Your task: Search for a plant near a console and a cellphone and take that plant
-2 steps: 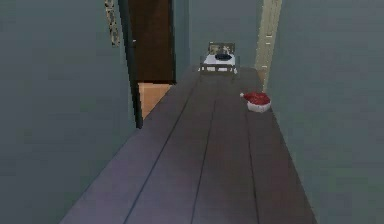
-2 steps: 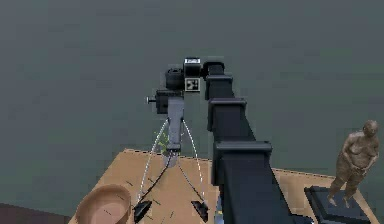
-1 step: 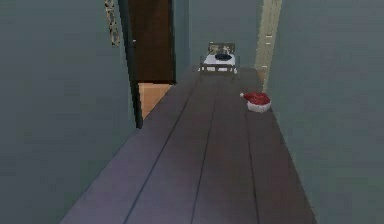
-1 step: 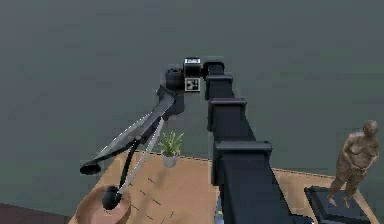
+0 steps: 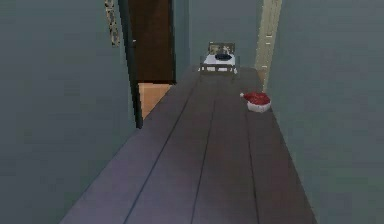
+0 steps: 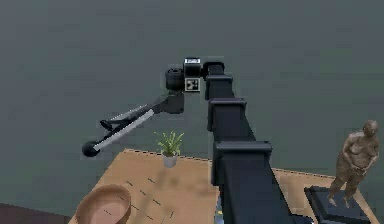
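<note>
The plant stands upright on the tabletop, long axis vertical, leaves fanning toward 12 o'clock. The end effector hangs at its 9 o'clock against bare wall, holding nothing; its finger spread cannot be told.

Corridor ahead: I see plank floor running straight between grey walls, free down its middle.
Floor, forward view's right: a small red and white thing lies by the wall.
Far end: a low white and grey piece stands in the way.
Doorway: a gap on the left.
Tabletop: the plant stands near the far edge; bare wood separates it from the bowl.
Air above: my gripper hangs before bare wall.
Arm side view's right: a statue, beyond the arm.
</note>
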Robot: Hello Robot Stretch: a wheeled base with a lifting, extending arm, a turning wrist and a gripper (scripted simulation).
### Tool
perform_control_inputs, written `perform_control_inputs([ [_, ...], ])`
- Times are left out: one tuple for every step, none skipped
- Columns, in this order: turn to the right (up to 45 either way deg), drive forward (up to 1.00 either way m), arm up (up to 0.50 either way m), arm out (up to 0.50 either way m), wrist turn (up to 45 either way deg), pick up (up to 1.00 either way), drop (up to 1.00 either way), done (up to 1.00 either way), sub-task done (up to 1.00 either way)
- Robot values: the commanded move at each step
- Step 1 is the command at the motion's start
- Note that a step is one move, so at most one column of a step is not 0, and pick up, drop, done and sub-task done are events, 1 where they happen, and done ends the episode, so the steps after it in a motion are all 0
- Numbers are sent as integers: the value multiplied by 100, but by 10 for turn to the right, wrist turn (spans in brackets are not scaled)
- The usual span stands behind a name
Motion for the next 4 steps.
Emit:
perform_control_inputs([
  [0, 0, 0, 0, 450, 0, 0, 0, 0],
  [0, 0, 0, 0, 330, 0, 0, 0, 0],
  [0, 0, -30, 0, 0, 0, 0, 0, 0],
  [0, 0, 0, 0, 0, 100, 0, 0, 0],
])
